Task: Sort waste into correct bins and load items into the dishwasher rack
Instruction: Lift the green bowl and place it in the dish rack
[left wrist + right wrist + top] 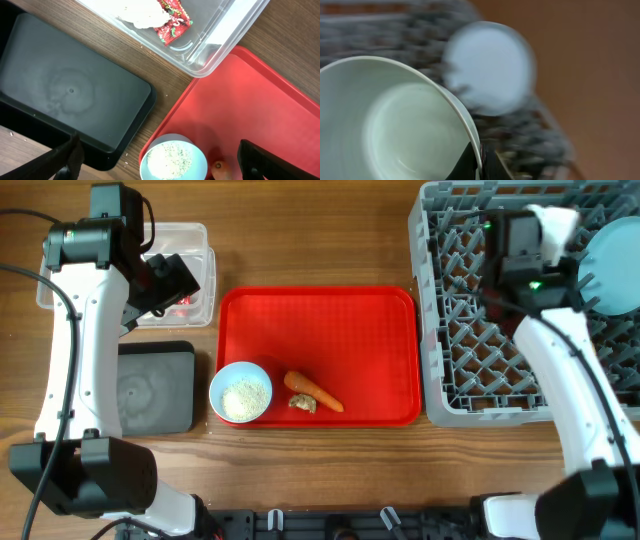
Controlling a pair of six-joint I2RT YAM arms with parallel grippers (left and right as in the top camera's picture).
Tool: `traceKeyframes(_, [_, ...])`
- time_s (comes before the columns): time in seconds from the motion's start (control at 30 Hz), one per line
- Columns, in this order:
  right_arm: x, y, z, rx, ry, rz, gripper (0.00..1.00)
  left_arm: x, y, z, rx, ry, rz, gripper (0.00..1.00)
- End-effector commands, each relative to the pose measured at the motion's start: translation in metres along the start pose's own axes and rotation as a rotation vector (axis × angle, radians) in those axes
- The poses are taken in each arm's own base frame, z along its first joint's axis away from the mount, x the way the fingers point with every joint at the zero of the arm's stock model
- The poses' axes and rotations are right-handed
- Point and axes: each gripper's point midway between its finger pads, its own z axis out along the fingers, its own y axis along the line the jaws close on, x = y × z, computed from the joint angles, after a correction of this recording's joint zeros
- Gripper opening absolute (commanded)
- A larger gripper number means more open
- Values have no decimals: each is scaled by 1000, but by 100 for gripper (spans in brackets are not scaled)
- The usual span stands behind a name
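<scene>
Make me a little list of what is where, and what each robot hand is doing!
Red tray: bowl of rice, carrot, brown scrap
Clear tub: red wrapper, white napkin
Black tray: beside red tray
Rack: blue plate
Left gripper: open, holding nothing
Right gripper: shut on rim of empty bowl

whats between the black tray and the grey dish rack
In the overhead view the red tray fills the stretch between black tray and rack, carrying a light blue bowl of rice, a carrot and a brown scrap.
</scene>
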Motion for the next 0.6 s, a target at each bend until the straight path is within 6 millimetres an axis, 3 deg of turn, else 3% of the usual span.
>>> traceKeyframes(0.0, [11, -36, 28, 232, 47, 5, 4, -1, -1, -5, 13, -11, -7, 100])
traceKeyframes(0.33, [35, -46, 93, 379, 159, -90, 5, 0, -1, -5, 11, -8, -6, 100])
traceKeyframes(0.57, [29, -38, 109, 382, 145, -132, 5, 0, -2, -5, 15, -6, -7, 100])
